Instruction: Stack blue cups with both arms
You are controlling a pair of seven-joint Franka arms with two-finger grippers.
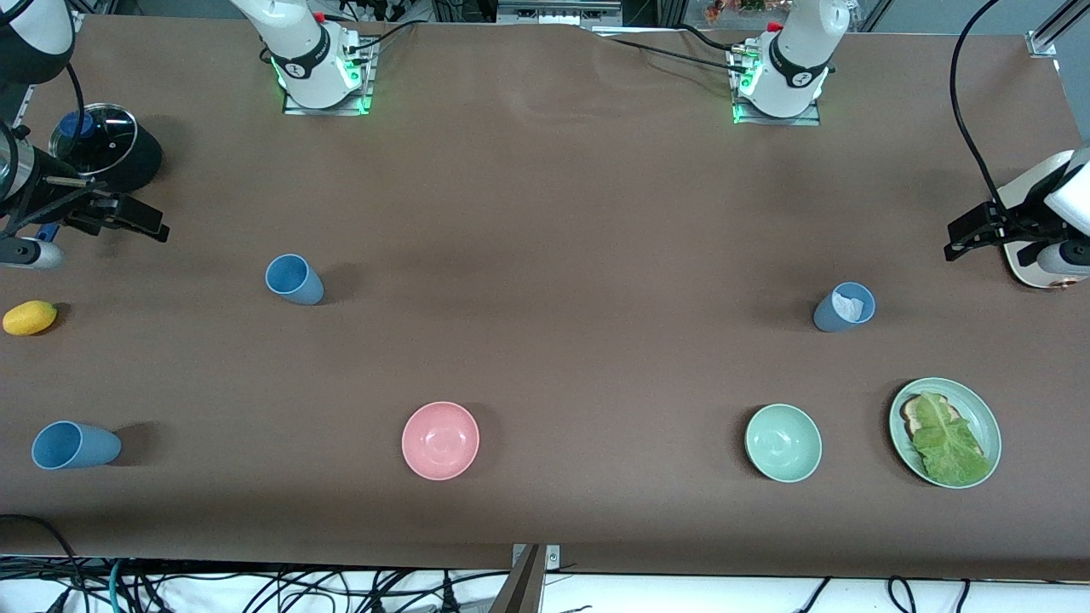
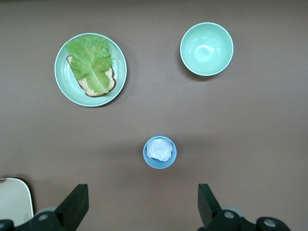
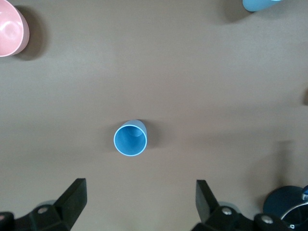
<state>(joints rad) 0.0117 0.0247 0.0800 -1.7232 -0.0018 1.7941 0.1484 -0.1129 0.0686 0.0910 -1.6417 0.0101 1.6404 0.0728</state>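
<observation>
A wide brown tabletop (image 1: pixel 545 213), both arms parked high at its two ends. Three blue cups stand upright and well apart: an empty cup (image 1: pixel 294 279) toward the right arm's end, a second empty cup (image 1: pixel 73 445) at the same end nearer the camera, and a stuffed cup (image 1: pixel 844 306) toward the left arm's end with crumpled white paper (image 2: pixel 159 148) inside.

These look like light, thin plastic — stiff enough for a pinch across the rim or wall, but smooth and easy to tip, I'd say.

The left tool (image 2: pixel 140 204) hangs with jaws spread wide, empty; likewise the right tool (image 3: pixel 139 202).

The paper would block nesting. The pink bowl (image 1: pixel 440 440), green bowl (image 1: pixel 783 443), lettuce plate (image 1: pixel 981 409) and lemon (image 1: pixel 30 317) lie clear of the cups.
</observation>
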